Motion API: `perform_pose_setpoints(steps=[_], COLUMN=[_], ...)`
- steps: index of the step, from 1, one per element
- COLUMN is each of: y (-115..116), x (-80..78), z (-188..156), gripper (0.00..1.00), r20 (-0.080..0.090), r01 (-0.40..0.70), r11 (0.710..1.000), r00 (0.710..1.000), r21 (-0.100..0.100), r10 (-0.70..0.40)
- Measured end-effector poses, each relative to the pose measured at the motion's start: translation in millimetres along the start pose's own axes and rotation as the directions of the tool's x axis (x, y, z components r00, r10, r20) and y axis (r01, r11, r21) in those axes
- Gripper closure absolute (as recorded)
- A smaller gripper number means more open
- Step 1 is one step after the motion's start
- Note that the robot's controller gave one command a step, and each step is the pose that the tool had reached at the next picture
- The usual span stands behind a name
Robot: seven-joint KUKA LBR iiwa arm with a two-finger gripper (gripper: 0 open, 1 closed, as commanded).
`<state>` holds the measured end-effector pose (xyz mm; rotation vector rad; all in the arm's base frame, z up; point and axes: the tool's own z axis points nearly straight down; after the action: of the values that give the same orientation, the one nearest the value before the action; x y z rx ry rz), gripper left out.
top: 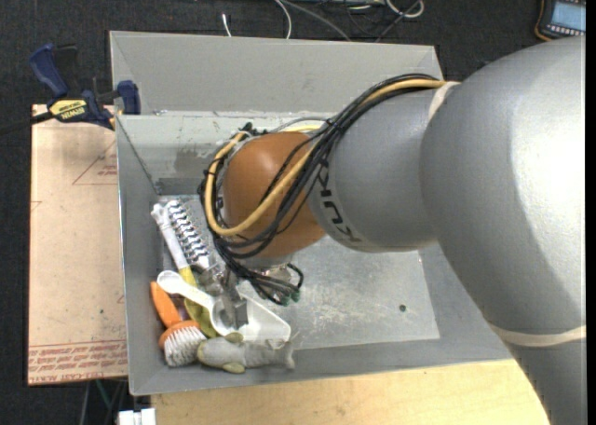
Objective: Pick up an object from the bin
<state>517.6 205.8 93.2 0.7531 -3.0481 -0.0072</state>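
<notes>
We are hovering the gripper (230,309) over the handle end of the white spoon (182,289), bowl lying leftward; spread or pressed, we cannot tell

Bare bin floor (372,307) right of centre: open passage. Front-left corner crowded: silvery ridged strip (186,232), white spoon (182,291), orange piece (164,307), grey toy fish (244,350), tight against left wall (135,227). Arm's orange cover (270,195) overhangs middle; gripper (233,309) down among heap.

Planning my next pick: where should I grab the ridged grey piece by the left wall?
Probably take the ridged grey piece across its narrow width near the upper end, from above: it lies flat, and its lower end meets the white spoon.
</notes>
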Motion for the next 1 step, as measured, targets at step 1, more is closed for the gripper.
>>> perform_pose_setpoints(steps=[1], y=[-31.6], x=[-1.4], z=[-66.9], gripper=[1.0], r20=[0.005], r01=[-0.216], r11=[0.976], r00=[0.976], r21=[0.0], r10=[0.216])
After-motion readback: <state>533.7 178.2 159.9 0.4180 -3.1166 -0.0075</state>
